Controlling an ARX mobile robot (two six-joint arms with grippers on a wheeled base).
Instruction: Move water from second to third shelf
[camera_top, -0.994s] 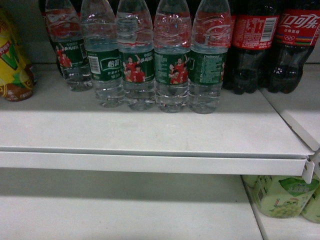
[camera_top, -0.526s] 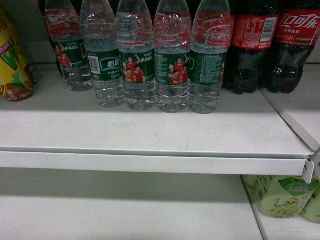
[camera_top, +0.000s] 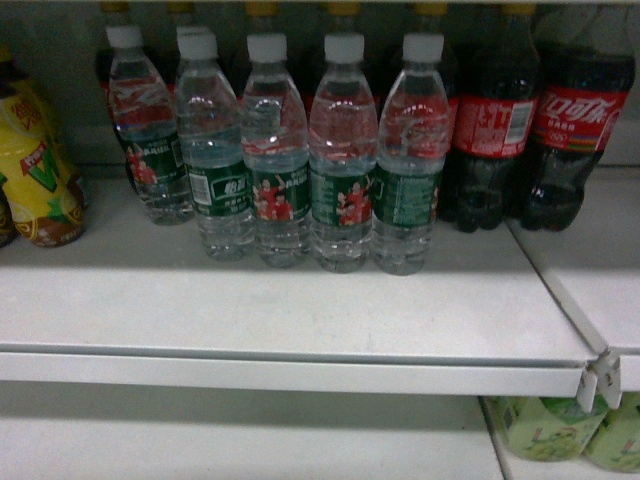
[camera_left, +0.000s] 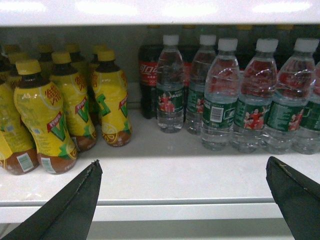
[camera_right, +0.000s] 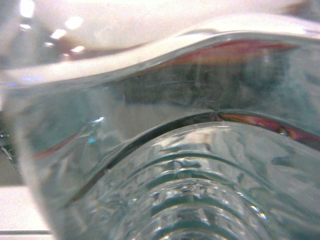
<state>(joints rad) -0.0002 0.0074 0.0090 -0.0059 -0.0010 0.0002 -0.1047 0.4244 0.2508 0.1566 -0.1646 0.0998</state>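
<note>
Several water bottles (camera_top: 343, 160) with white caps and green labels stand in a row on the upper white shelf (camera_top: 300, 310). The left wrist view shows them at the right (camera_left: 220, 100). My left gripper (camera_left: 182, 165) is open wide in front of that shelf's edge, with nothing between its black fingertips (camera_left: 92, 172). A clear ribbed water bottle (camera_right: 200, 165) fills the right wrist view, pressed close to the camera and hiding the right gripper's fingers. Neither gripper shows in the head view.
Dark cola bottles (camera_top: 495, 130) stand right of the water. Yellow-labelled tea bottles (camera_top: 40, 170) stand at the left, several of them in the left wrist view (camera_left: 60, 110). Pale green bottles (camera_top: 550, 430) sit at the right of the lower shelf (camera_top: 250, 440).
The head view has shifted: the bottles now sit lower and smaller in frame, with their caps showing. The bottles on the shelf have not moved.
</note>
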